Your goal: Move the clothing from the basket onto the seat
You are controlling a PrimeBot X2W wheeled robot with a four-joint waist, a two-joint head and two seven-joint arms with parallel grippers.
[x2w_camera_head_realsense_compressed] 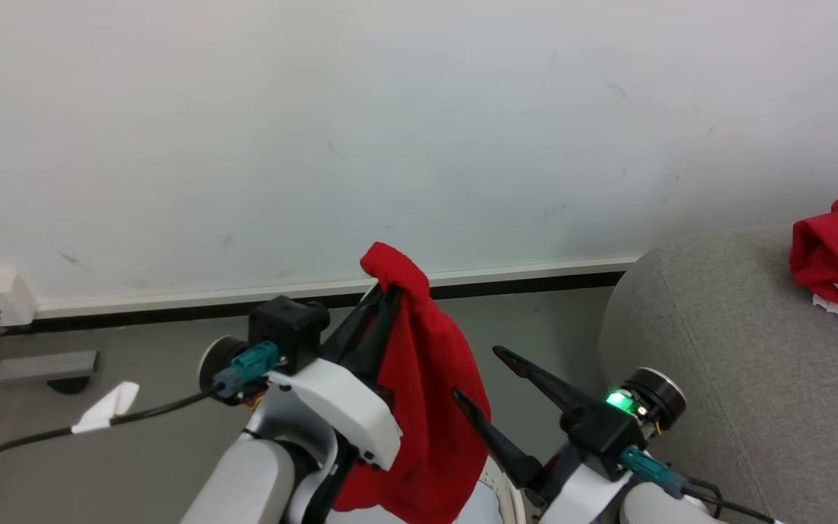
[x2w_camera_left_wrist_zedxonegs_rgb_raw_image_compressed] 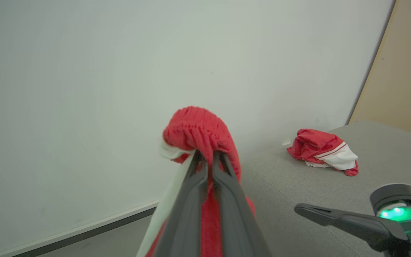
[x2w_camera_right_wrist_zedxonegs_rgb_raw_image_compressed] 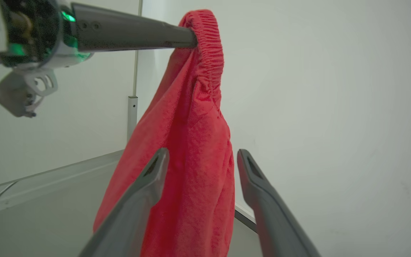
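Left end effector [x2w_camera_head_realsense_compressed: 382,291]: pinching shut on the gathered elastic waistband of a red textured-fabric sports garment [x2w_camera_head_realsense_compressed: 426,386], well to the left of the large grey fabric sofa [x2w_camera_head_realsense_compressed: 717,364]. Gripping at the top edge, so letting the cloth hang straight down instead of bunching.

Held garment: dangling in one long fold left of the sofa's rounded end, apart from the upholstery. Showing a strip of white trim beside the fingers in the left wrist view.

Right end effector [x2w_camera_head_realsense_compressed: 476,372]: standing open between the hanging garment and the sofa, gripping nothing. Framing the cloth with spread fingers in its own wrist view; whether brushing it, cannot tell. Probably moving in to take the garment over.

Crumpled red-and-white sports garment [x2w_camera_head_realsense_compressed: 833,255]: lying on the sofa, far from its rounded end. Already delivered, judging by its place.

Cream-white perforated plastic basket [x2w_camera_head_realsense_compressed: 490,484]: peeking out as a sliver under the held garment, left of the sofa. Showing too little to tell what is remaining inside.

Step in hand: probably handing the held garment over from the left end effector to the right.
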